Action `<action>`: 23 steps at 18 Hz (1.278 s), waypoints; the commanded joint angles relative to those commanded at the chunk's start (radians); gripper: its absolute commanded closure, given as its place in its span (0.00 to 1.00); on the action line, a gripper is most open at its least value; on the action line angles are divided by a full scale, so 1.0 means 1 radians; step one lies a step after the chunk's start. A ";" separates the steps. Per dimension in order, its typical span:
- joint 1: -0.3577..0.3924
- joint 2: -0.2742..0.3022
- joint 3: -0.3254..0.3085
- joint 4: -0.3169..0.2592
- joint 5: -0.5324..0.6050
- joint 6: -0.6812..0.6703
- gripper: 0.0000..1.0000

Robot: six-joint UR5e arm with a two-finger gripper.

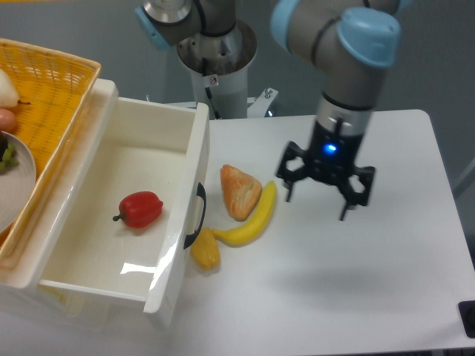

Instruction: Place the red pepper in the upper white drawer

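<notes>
- My claw (318,202) hangs over the white table (371,274), to the right of the fruit, with its two dark fingers (288,190) spread wide apart and nothing between them.
- A blue light glows on my wrist just above the claw, and my grey arm with its pale blue joint cap rises from there to the top edge of the picture.
- The red pepper (141,209) lies on its side on the floor of the upper white drawer (89,178), its short dark stem pointing left. It is well apart from my claw.
- That drawer stands pulled out, open at the top, and its dark curved handle (197,215) faces the fruit on the table.
- Just beside the drawer front lies the yellow pepper (205,251), close under the handle.
- A banana (252,219) curves from the yellow pepper up toward the right, and its lower end touches or nearly touches that pepper; I cannot tell which.
- The orange-brown pastry (239,191) sits against the inner curve of the banana, between the banana and the drawer front.
- At the left a yellow wicker basket (52,89) rests beside and partly over the drawer's far wall. It holds a plate (21,185) and some pale and reddish items at the picture's edge, too cut off for me to name.
- My base column (220,74) stands behind the table's far edge.
</notes>
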 joint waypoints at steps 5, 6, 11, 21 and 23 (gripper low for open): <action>0.018 -0.083 -0.008 -0.002 0.179 0.187 0.00; 0.017 -0.098 -0.012 0.000 0.196 0.215 0.00; 0.018 -0.167 0.001 0.006 0.203 0.423 0.00; 0.014 -0.213 0.000 0.006 0.313 0.500 0.00; 0.015 -0.213 0.000 0.008 0.313 0.500 0.00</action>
